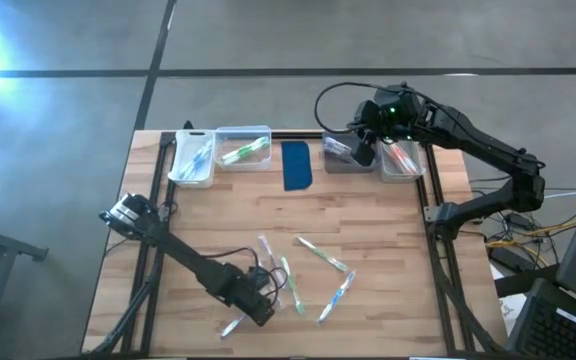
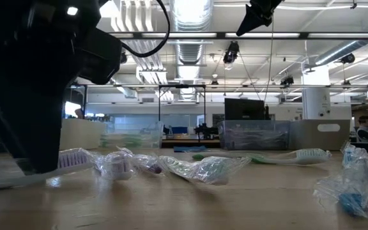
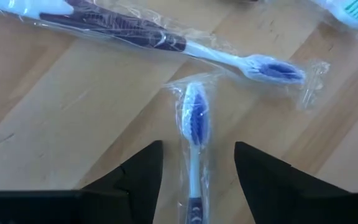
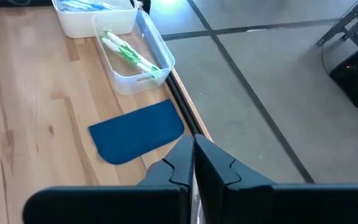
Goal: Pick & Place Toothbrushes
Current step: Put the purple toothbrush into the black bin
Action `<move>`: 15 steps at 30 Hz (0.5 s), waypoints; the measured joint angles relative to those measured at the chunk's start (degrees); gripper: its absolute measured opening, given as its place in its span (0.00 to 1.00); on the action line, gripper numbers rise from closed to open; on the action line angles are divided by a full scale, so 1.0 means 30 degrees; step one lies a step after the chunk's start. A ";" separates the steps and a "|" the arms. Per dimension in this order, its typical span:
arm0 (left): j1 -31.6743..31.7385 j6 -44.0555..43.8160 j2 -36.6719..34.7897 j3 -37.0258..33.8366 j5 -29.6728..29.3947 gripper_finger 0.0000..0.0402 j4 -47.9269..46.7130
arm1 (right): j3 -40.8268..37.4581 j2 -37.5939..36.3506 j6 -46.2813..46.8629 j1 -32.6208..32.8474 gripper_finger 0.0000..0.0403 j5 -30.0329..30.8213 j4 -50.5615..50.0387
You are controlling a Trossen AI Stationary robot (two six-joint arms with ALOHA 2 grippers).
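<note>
Left gripper (image 3: 197,180), fingers apart, straddles a blue-bristled, plastic-wrapped toothbrush (image 3: 194,134) on the wooden table (image 3: 55,124), evidently aligned for pickup. Right gripper (image 4: 193,163), closed, waits above the bins.

The table (image 1: 368,215) shows pale butcher-block wood, planks jointed, smooth with a soft sheen, framed by dark matt metal rails along its edges. Toothbrushes (image 3: 194,121) lie near the front edge in crinkled clear plastic wrap, glossy and catching the light; the bristles look blue through the film. At the back edge, a clear plastic bin (image 1: 243,148) looks glassy, a white bin (image 1: 192,158) beside it milky and translucent, and a grey bin (image 1: 348,160) dull. The dark blue pad (image 4: 138,132) looks matt and soft, like cloth or foam. The left gripper's fingers (image 3: 135,180) are matt black plastic.
</note>
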 joint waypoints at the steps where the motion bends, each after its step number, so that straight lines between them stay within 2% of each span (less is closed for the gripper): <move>1: 0.0000 0.0127 0.0006 -0.0004 -0.0017 0.50 -0.0034 | 0.0000 0.0000 -0.0031 0.0000 0.02 0.0000 -0.0001; 7: 0.0007 0.0707 0.0039 -0.0152 -0.0637 0.36 -0.0145 | 0.0000 0.0000 -0.0488 0.0000 0.02 0.0004 -0.0030; 15: 0.0015 0.0756 -0.0075 -0.0523 -0.1049 0.06 -0.0446 | 0.0000 0.0000 -0.0622 -0.0001 0.02 0.0007 -0.0059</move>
